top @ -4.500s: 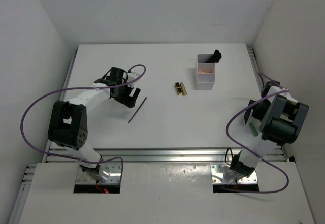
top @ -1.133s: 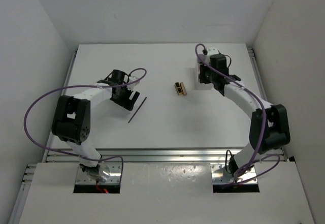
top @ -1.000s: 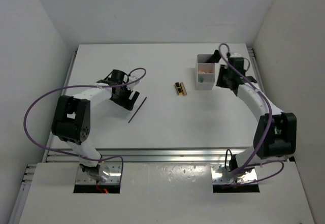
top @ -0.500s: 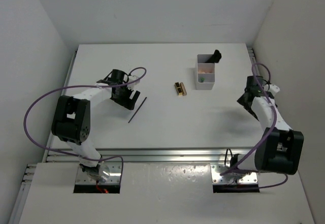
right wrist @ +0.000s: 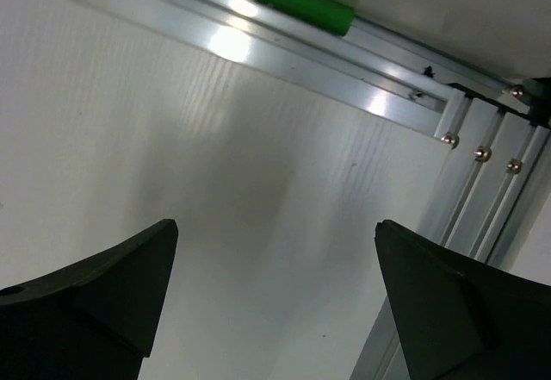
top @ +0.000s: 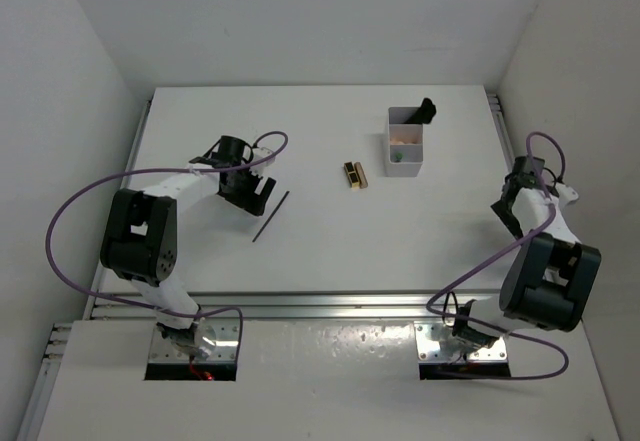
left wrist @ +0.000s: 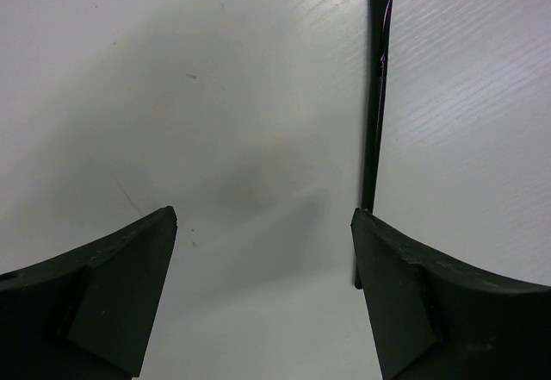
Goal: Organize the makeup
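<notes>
White bench. White box on it, upright, open-topped, in compartments. Side rail near the box, to its right. Front rail well apart, nearside of box. Plain white walls beyond the box.

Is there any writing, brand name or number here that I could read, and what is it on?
No text can be read in any view.
On the thin black stick: tiny pale and pink marks near its far end, too small to read.
On the black-and-gold case: no lettering can be made out.
On the green tube: plain, no label showing.
</notes>
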Robot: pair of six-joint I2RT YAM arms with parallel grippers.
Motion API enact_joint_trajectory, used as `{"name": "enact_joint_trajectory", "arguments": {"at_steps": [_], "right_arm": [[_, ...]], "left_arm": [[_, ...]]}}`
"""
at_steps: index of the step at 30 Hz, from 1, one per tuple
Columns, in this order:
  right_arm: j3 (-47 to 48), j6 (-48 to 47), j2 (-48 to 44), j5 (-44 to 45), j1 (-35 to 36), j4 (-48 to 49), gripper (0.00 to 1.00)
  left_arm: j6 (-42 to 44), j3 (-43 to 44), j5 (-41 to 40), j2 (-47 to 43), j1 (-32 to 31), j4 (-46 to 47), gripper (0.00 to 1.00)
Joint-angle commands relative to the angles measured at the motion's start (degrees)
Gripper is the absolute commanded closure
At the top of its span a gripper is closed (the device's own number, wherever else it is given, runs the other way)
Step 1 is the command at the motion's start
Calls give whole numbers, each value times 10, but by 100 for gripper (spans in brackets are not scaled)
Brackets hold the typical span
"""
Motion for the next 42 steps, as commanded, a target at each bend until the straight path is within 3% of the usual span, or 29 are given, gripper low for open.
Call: {"name": "enact_joint_trajectory", "arguments": {"at_steps": [1,8,29,36,42], "right_arm": [[-13,-44,-23,-48,19,56,3],[34,-179,-17,-172,42,62,3],[45,-201,-8,-321,51,78,7],[37,-197,-16,-306,50,79,7],[27,-173,-13,-206,13,73,3]], "left_arm": [[-5,5,0,-18,0,10,11],[0,5,-5,-18,0,10,11],[0,5,-5,-23,-5,10,11],[0,0,-5,-29,-5,10,11],[0,0,-5,-29,-5,10,11]]}}
